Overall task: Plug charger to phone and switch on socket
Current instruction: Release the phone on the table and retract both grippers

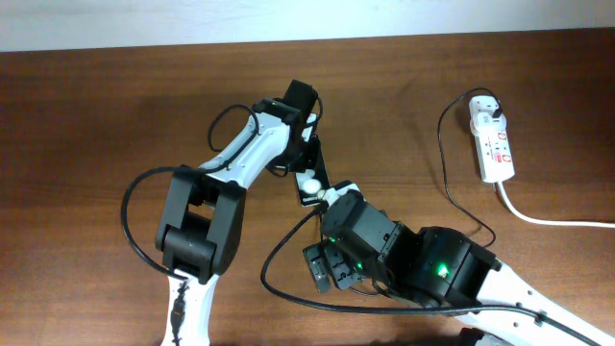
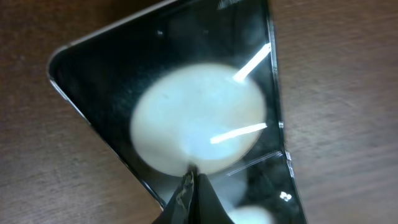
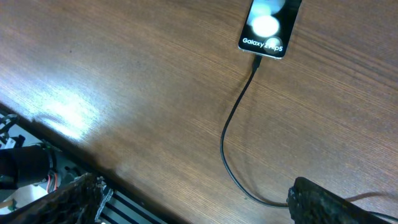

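One switch left, I judge: the narrow white power strip (image 1: 495, 146), long axis twelve-to-six, lies at two o'clock from the nearer, spread-open, empty right gripper (image 3: 205, 202). The flat black rectangular phone (image 3: 266, 25), thin black charger cable (image 3: 231, 130) at its port, sits mid-table under the left gripper (image 1: 307, 156), whose grip I cannot tell.

Pairs curved white links with boxy black motor housings on left arm (image 1: 202, 216) and right arm (image 1: 452, 274) alike. Carries a thin black cable (image 1: 124, 213) looping beside the left arm's lower joints. Glows at small green lamps (image 1: 442, 270) on the right arm's housings.
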Tool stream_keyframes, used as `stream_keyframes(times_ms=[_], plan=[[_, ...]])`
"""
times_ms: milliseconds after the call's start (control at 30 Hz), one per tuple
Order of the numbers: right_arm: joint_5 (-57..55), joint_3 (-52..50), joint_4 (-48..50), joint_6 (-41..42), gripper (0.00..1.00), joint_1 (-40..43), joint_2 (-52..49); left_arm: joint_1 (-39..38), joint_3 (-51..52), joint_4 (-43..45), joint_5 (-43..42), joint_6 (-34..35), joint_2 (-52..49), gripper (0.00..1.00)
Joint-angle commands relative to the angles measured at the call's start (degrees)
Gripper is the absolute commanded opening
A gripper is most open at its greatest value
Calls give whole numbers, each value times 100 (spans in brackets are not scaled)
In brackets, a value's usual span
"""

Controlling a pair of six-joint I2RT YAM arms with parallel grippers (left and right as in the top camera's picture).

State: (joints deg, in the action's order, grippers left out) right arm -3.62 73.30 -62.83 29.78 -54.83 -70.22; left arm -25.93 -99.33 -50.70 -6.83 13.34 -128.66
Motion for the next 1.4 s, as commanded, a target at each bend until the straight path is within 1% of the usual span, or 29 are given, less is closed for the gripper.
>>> stream_keyframes(times_ms=[0, 200, 367, 433, 500, 567, 600, 667, 700, 733, 800, 867, 933, 1000, 1100, 1200, 1233, 1267, 1333, 1367], plan=[[138, 87, -4, 9, 99, 13, 83, -28, 345, 304, 214, 37, 192, 4], [166, 87, -2, 9, 99, 13, 275, -28, 680, 520, 216, 35, 192, 3], [175, 87, 103, 11, 99, 13, 693, -26, 669, 509, 216, 33, 201, 2], [468, 87, 4, 11, 99, 13, 719, -26, 654, 503, 216, 33, 245, 1], [511, 87, -140, 9, 99, 13, 708, -26, 612, 501, 216, 33, 354, 0], [509, 87, 9, -81, 99, 13, 697, -26, 581, 498, 216, 35, 546, 0], [496, 87, 35, -332, 96, 13, 697, -26, 581, 498, 216, 33, 673, 0], [487, 87, 24, -341, 72, 13, 697, -26, 581, 479, 216, 33, 964, 3], [487, 87, 13, -341, 64, 13, 706, -26, 581, 461, 216, 33, 1075, 4], [459, 87, -15, -339, 51, 13, 715, -26, 581, 428, 216, 33, 1198, 4], [223, 87, -116, -216, 30, 13, 754, -26, 581, 260, 219, 33, 1405, 3], [-321, 87, -317, 216, 19, 13, 844, -17, 581, 44, 219, 33, 1589, 1], [-1047, 87, -671, 741, 13, 15, 990, -15, 581, -216, 251, 33, 1816, 1], [-1541, 87, -1056, 1117, 11, 13, 1167, -15, 581, -544, 529, 35, 2118, 5], [-1725, 87, -1346, 1176, 6, 15, 1360, -15, 581, -1027, 826, 35, 2664, 9], [-2098, 87, -1602, 1681, 4, 15, 1473, -15, 581, -1438, 837, 35, 3265, 15], [-2284, 87, -1696, 1895, 4, 15, 1491, -15, 581, -1556, 837, 35, 3486, 18], [-2468, 87, -1799, 2142, 4, 15, 1491, -15, 581, -1657, 839, 33, 3746, 24], [-2649, 87, -1915, 2402, 4, 15, 1491, -15, 581, -1751, 841, 33, 4242, 31], [-2669, 87, -1980, 2494, 4, 15, 1495, -17, 581, -1749, 905, 33, 4474, 38]])
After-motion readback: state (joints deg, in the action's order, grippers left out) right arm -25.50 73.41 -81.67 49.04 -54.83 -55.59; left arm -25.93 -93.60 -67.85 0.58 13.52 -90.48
